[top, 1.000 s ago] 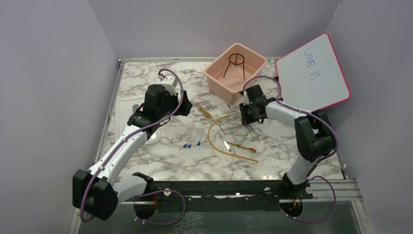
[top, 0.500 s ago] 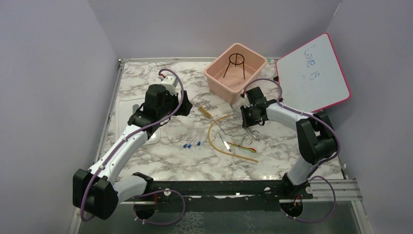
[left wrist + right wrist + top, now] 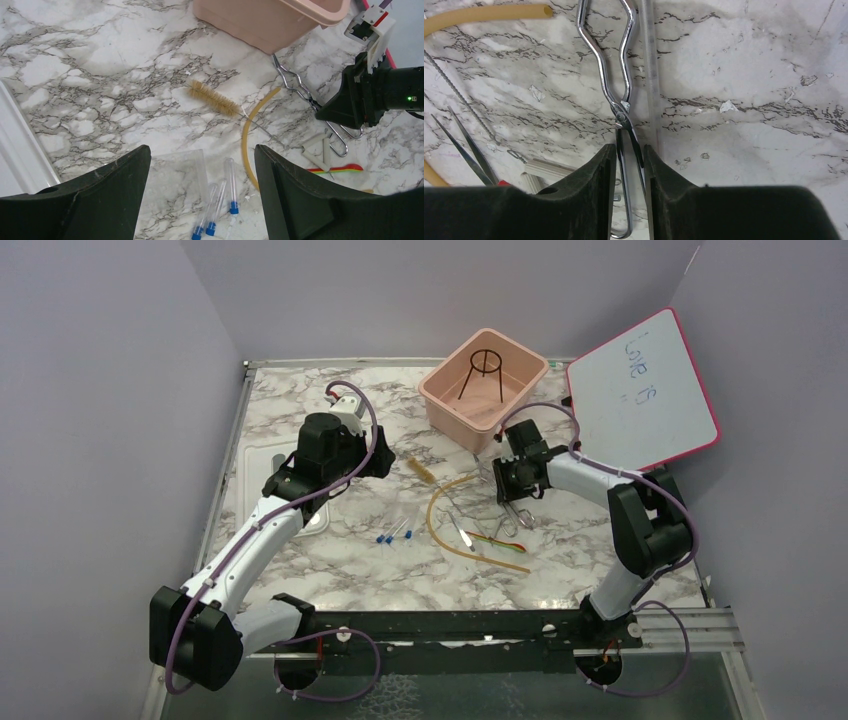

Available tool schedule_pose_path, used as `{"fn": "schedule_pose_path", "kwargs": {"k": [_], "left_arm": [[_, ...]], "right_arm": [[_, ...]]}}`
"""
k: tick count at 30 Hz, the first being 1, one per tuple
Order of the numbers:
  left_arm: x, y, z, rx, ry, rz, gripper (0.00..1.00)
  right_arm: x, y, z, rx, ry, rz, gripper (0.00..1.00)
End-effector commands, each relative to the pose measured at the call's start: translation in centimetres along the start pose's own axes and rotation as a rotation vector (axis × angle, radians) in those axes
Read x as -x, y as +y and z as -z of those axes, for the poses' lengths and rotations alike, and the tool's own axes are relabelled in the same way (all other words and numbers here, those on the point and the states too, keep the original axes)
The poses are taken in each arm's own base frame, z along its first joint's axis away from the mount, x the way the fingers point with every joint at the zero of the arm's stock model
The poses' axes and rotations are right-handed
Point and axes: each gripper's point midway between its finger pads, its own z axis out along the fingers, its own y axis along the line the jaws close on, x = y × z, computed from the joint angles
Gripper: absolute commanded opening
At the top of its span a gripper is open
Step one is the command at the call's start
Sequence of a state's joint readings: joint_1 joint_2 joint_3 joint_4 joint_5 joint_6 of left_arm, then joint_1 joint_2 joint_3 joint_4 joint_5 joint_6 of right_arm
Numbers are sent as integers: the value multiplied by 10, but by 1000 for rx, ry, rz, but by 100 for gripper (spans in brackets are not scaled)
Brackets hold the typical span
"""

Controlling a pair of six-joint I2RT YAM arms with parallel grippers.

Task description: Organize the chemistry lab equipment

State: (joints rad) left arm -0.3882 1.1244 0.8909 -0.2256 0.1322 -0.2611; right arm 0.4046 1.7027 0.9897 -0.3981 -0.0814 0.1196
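My right gripper is part open around the metal tongs. Its fingers are on either side of both handles just behind the pivot. The tongs' tips point toward the pink bin, which holds the black wire tripod. The tongs are on the table. The tan rubber tube curves to the left of them, its end visible in the right wrist view. My left gripper is open and empty above three blue-capped test tubes and a clear plastic sheet.
A bristle brush lies between the grippers. A glass rod lies beside the tongs, tweezers to their left. The pink-framed whiteboard leans at the back right. A white lid lies under the left arm.
The right gripper has shifted slightly toward the front over the tongs, and the tongs' handles have swung with it. The left arm has not moved.
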Motion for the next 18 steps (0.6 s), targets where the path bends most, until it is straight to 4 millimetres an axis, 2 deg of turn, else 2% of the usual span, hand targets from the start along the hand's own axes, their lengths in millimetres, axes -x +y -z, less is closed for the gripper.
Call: {"fn": "schedule_pose_path", "kwargs": {"k": [1,8,14,18], "left_arm": [[-3,-5,-2,-30,4,4,78],[-3,-6,-3,-34,6,5,79],[-3,-7,-3,-40,6,8,78],[-4,-9,-3,-55,8,12,79]], "right_arm": [[-24,-10,-12,-74,65,15,33],[-31,-5,-14,-98,61,36,42],[-28,-12,-7,-155,13,13,25],[-17,-7,4,-152,-66,28,20]]}}
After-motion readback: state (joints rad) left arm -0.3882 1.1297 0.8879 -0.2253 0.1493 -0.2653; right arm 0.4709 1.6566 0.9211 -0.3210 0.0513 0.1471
